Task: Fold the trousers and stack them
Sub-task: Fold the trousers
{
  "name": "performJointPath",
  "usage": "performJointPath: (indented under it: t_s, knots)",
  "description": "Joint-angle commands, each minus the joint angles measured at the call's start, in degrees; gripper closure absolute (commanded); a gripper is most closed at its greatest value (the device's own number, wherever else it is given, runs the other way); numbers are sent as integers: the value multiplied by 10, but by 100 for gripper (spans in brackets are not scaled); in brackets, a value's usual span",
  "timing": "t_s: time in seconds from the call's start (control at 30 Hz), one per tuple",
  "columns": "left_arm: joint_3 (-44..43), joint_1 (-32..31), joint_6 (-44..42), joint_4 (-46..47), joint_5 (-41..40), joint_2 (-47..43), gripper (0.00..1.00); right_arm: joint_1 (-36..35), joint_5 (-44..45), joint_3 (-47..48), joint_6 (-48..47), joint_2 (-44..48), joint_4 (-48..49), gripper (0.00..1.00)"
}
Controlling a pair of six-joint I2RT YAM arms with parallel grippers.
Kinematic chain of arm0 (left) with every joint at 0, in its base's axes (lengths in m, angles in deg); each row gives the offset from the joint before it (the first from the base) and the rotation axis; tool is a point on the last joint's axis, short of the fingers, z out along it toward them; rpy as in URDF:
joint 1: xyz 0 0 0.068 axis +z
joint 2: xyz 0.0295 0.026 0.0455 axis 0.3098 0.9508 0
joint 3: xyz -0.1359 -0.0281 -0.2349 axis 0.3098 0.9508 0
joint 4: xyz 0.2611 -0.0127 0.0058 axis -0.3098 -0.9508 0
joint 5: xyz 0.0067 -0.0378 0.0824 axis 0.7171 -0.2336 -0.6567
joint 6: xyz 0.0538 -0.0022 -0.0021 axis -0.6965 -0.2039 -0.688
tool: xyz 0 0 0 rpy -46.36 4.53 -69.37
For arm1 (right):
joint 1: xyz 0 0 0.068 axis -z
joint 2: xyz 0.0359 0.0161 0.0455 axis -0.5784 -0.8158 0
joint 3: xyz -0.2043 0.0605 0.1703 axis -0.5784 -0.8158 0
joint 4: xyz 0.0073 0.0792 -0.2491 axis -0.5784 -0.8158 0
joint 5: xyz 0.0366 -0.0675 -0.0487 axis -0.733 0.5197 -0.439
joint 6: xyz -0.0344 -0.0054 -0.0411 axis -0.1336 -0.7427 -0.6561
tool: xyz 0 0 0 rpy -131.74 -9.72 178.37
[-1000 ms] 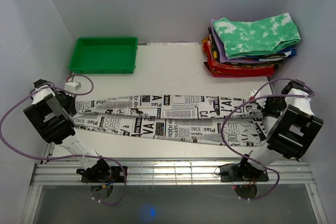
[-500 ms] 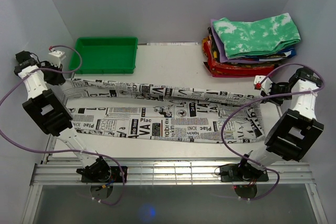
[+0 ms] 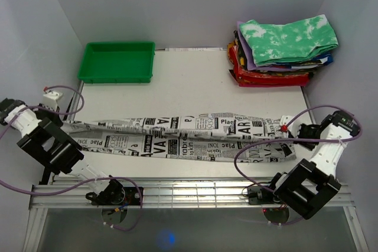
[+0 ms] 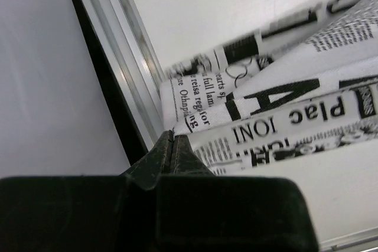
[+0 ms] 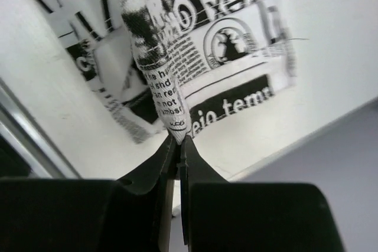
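**Holding the trousers stretched left to right, both claws pinched on the ends**

I have the trousers (image 3: pixel 183 137) as 1 long narrow band across the near half of the table (image 3: pixel 195 87), doubled lengthwise, with the long axis running straight left to right.

The left gripper (image 3: pixel 66 122) sits at the band's left end, by the table's left edge. Its jaws are closed tight on a corner of the printed cloth, and all the cloth runs off to its right.

The right gripper (image 3: pixel 288 129) sits at the right end, jaws pinched on a bunched fold, and the cloth runs off to its left.

So the whole garment lies between the 2 claws, on the line that joins them. The 2 pinched ends are off the table.

My read is that the next fold is end to end, so 1 claw has to travel along that same axis toward the other. Each arm is nearest its own end.

The pile of folded clothes (image 3: pixel 283 51) is at the far right, well apart from the band and closer to the right arm. The green tray (image 3: pixel 118 61) is at the far left.
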Motion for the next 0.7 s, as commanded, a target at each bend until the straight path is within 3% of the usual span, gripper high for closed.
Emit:
performJointPath:
  t_s: [0.0,0.17,0.27,0.47,0.67]
  knots:
    - [119,31,-145,67,-89,-43,100,17,94,-116,-159,23,65,92]
    - [266,24,-141,174,-162,-38,100,11,130,-220,-178,45,179,92]
    - [287,18,-120,207,-177,-32,100,9,140,-232,-154,31,200,92]
    - [265,1,-87,219,-167,-31,100,7,157,-206,-114,-10,239,92]
    - [216,-16,-96,170,-147,-38,100,7,167,-149,-76,-72,263,92]
